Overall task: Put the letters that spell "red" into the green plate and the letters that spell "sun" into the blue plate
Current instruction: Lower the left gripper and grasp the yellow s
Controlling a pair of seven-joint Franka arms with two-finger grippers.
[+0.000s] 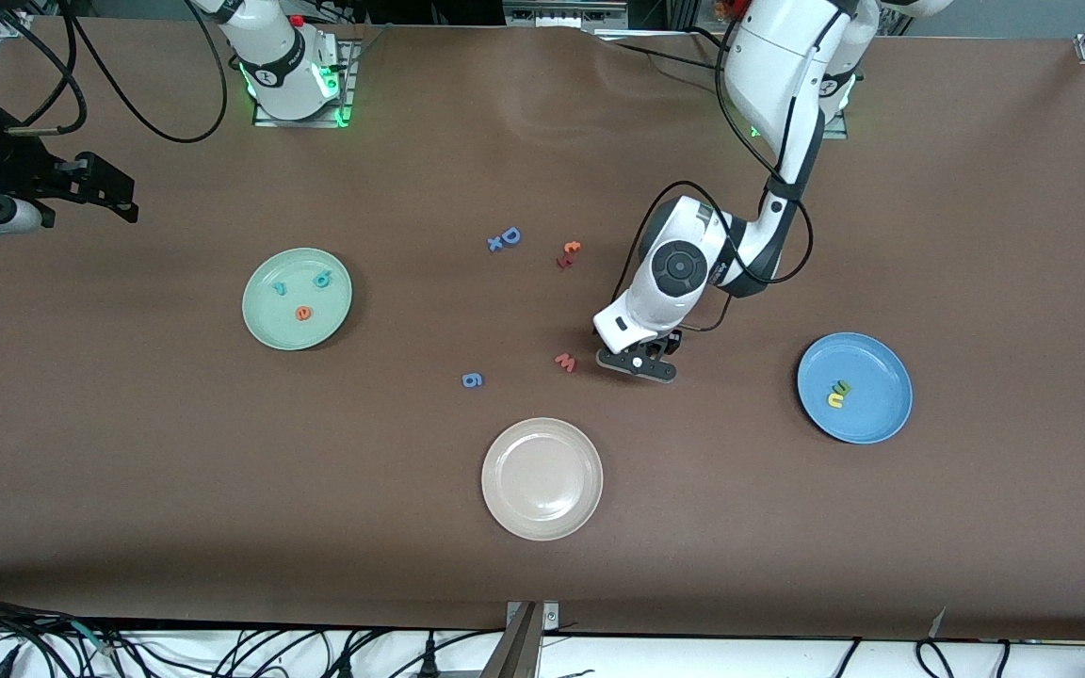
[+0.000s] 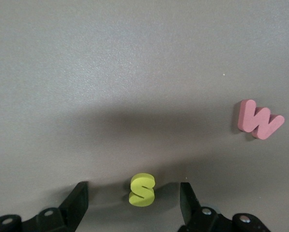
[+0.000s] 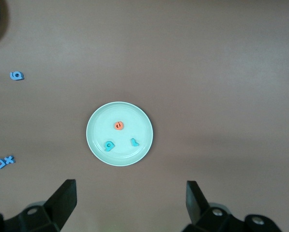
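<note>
the only writing to read is the foam letters themselves. three plates sit on the brown counter (image 1: 976, 188). the green plate (image 1: 269, 320), toward the right arm's end, holds three letters: a teal "r" (image 1: 281, 288), a teal "d" (image 1: 321, 279) and an orange "e" (image 1: 303, 314). the blue plate (image 1: 877, 419), toward the left arm's end, holds two: a yellow "u" (image 1: 835, 400) touching a dark green "n" (image 1: 844, 386). the cream plate (image 1: 542, 504), nearest the front camera, has no letters in it.

loose on the counter are a blue "6" (image 1: 472, 379), a red "w" (image 1: 565, 362), a blue "D" (image 1: 510, 235) touching a small blue "x" (image 1: 495, 244), and two small red-orange pieces (image 1: 569, 253) i cannot read.

the left pincer (image 1: 638, 363) is down at the counter beside the "w". in its wrist view the yellow "s" (image 2: 142, 189) lies flat between the two fingers (image 2: 75, 203), with a gap on each side; nothing is gripped.

the right pincer (image 3: 129, 203) waits high over the counter near the green plate, fingers spread wide and empty.
</note>
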